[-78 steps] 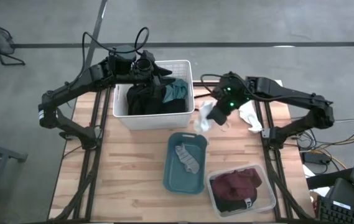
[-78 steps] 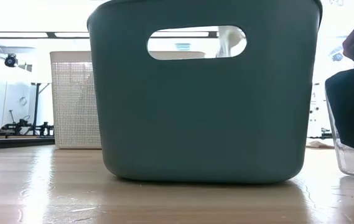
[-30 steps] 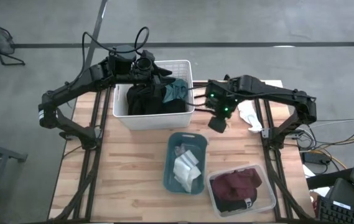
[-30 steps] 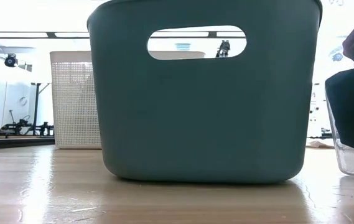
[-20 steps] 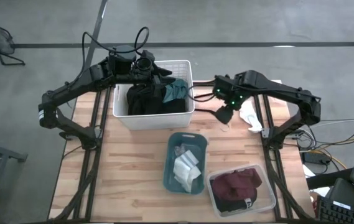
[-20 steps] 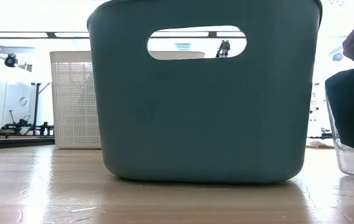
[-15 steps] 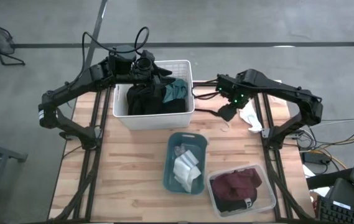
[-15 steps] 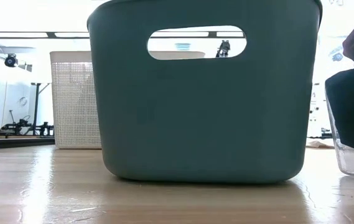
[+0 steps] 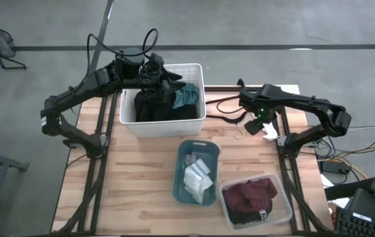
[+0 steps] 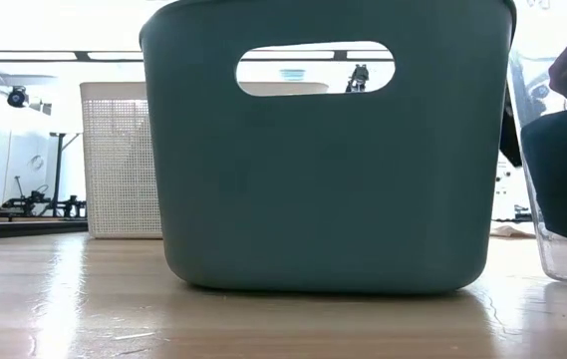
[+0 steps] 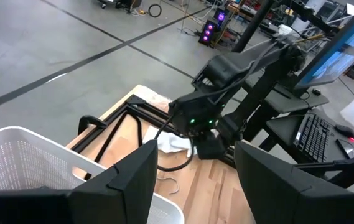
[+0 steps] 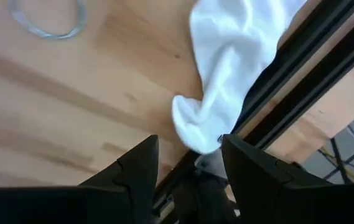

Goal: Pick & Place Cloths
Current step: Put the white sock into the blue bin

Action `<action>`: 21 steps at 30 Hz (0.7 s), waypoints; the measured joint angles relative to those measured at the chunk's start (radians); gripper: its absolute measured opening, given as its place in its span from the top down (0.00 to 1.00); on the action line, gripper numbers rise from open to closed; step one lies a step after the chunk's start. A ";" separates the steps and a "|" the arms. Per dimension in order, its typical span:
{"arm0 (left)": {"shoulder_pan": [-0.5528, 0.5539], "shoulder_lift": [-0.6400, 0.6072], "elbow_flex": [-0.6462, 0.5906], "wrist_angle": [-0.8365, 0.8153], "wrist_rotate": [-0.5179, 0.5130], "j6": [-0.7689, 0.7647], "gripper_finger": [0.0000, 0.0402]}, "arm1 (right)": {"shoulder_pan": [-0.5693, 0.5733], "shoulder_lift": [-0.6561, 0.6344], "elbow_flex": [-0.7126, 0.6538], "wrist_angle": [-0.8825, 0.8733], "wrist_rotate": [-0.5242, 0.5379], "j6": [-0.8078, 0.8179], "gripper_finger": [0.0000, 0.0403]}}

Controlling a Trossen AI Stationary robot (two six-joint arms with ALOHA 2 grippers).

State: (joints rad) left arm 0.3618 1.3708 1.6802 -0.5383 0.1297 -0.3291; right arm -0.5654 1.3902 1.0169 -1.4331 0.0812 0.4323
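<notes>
The right gripper had swung from the teal bin to the table's edge, jaws apart and empty, over a white cloth, apparently the next pick. The left gripper hung open over the white basket, waiting.

worktop: light wood planks, black frame rails
white bin: white, fine mesh pattern on walls
black cloth: plain black, in white bin
teal cloth: plain teal, beside the black one
teal bin: muted teal, plain
cloth in teal bin: white, with some grey
clear bin: transparent
maroon cloth: dark maroon
white cloth: plain white, on wood
arms: dark, green LED on right one
</notes>
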 joint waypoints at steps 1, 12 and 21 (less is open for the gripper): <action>0.000 0.000 0.000 0.001 0.000 0.003 0.46 | -0.010 -0.001 -0.026 0.023 0.000 -0.001 0.58; 0.000 0.000 0.000 0.003 0.000 -0.005 0.46 | -0.093 0.051 -0.179 0.168 0.004 0.002 0.51; 0.000 0.000 0.000 0.000 0.000 -0.014 0.46 | -0.186 0.124 -0.242 0.204 0.004 -0.069 0.45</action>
State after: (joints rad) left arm 0.3622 1.3708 1.6802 -0.5381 0.1295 -0.3428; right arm -0.7519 1.5144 0.7749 -1.2288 0.0851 0.3638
